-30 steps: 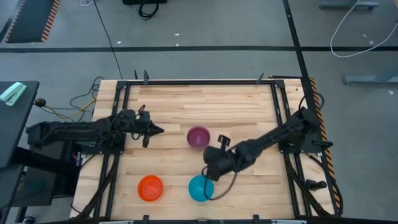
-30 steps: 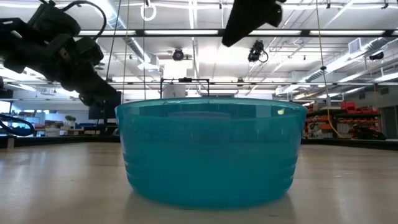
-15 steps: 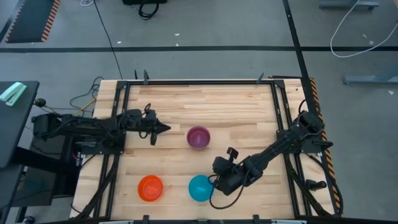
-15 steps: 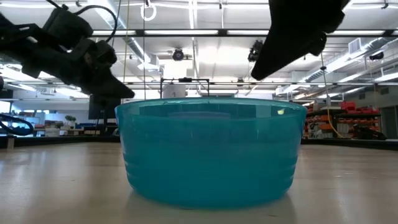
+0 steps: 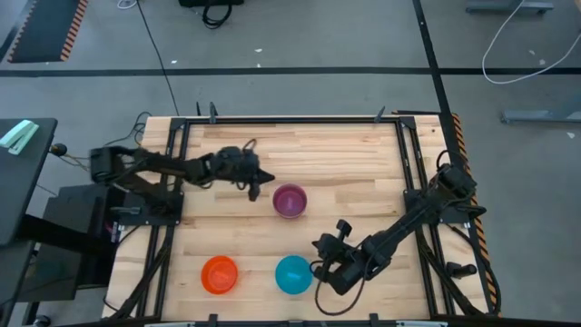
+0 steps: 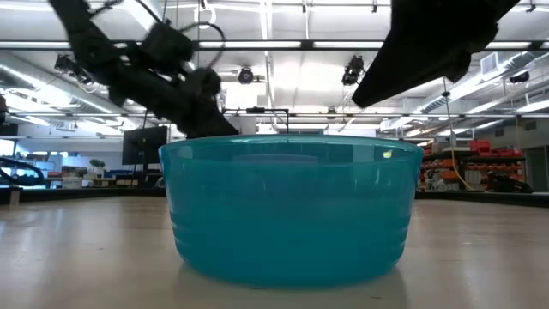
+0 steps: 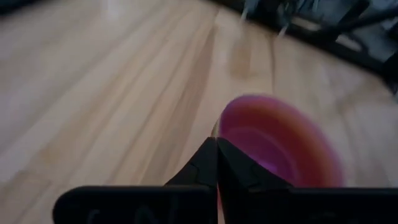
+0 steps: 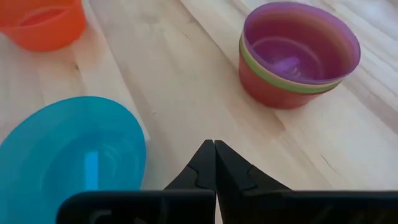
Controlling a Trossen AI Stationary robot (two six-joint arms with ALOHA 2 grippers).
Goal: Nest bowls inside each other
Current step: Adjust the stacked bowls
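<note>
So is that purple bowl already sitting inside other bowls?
Yes. The purple bowl sits nested: a green rim and a reddish bowl show beneath it.

Pale, smooth, matt wooden plank table (image 5: 345, 163) with a black metal frame along its edges. Translucent, glossy round blue plastic bowl (image 6: 290, 209), faintly ribbed; smooth orange plastic bowl (image 8: 42, 23); glossy purple plastic bowl (image 8: 300, 41).
</note>
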